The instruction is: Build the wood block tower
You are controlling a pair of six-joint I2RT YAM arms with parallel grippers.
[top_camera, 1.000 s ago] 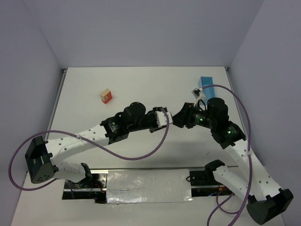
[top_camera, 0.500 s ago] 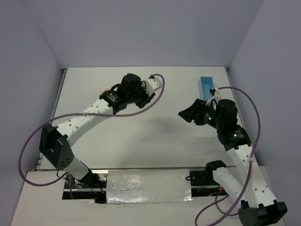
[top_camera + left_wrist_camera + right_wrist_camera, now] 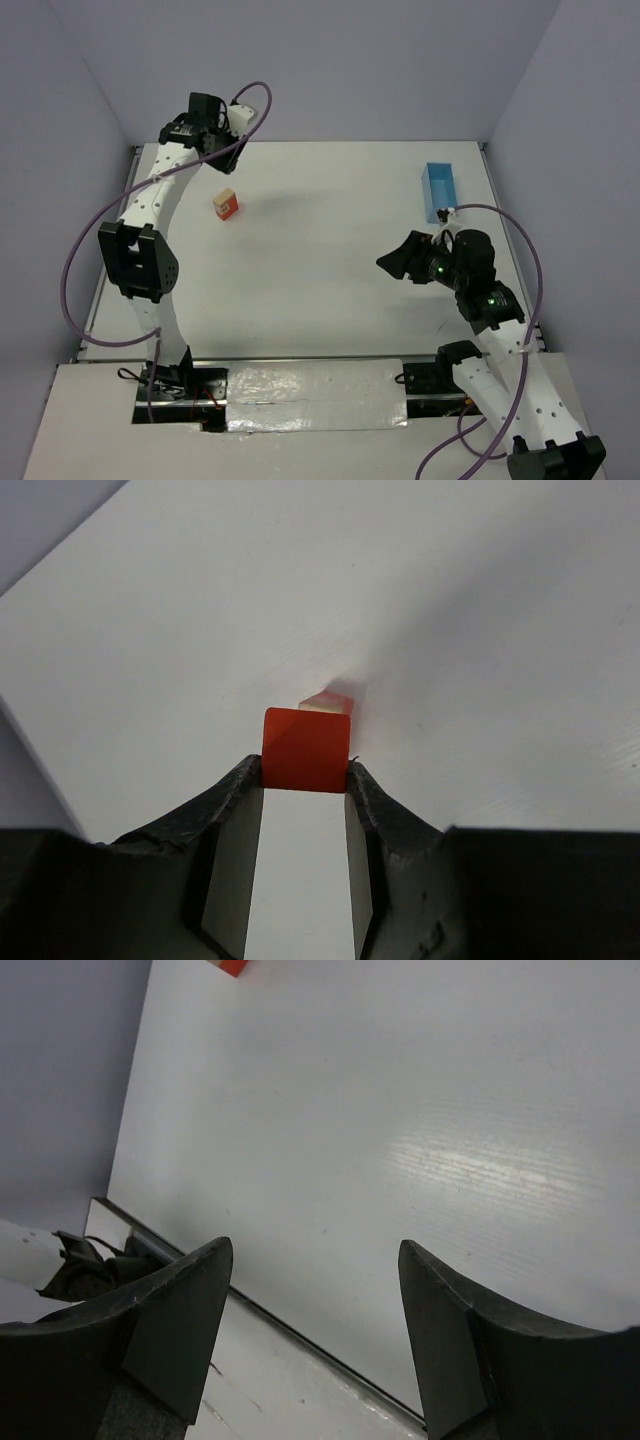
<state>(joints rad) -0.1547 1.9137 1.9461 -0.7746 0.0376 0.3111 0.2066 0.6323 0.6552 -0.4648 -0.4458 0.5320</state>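
**Q:** Where does the wood block tower (image 3: 226, 204) stand?

**A:** It stands on the far left part of the white table (image 3: 320, 250). It is a short stack, tan on top and red-orange on its near face. It is well apart from the light blue box (image 3: 441, 190) at the far right edge.

**Q:** What is the left gripper (image 3: 305, 785) doing?

**A:** Its wrist camera shows it pinching a red-orange block (image 3: 306, 742), with a fingertip pressed against each side and one flat square face turned to the lens. Beyond that block, a small tan-and-red piece sits on the table. The overhead view cannot show this grip. From there the left arm is only seen stretched to the far left corner, raised above the table, with the held block hidden.

**Q:** And the right gripper (image 3: 315, 1250)?

**A:** Its fingers are spread wide with nothing between them, and it hangs over the right side of the table, pointing left. Its own camera catches only a red corner of the stack at the top edge. The overhead view shows the whole stack.
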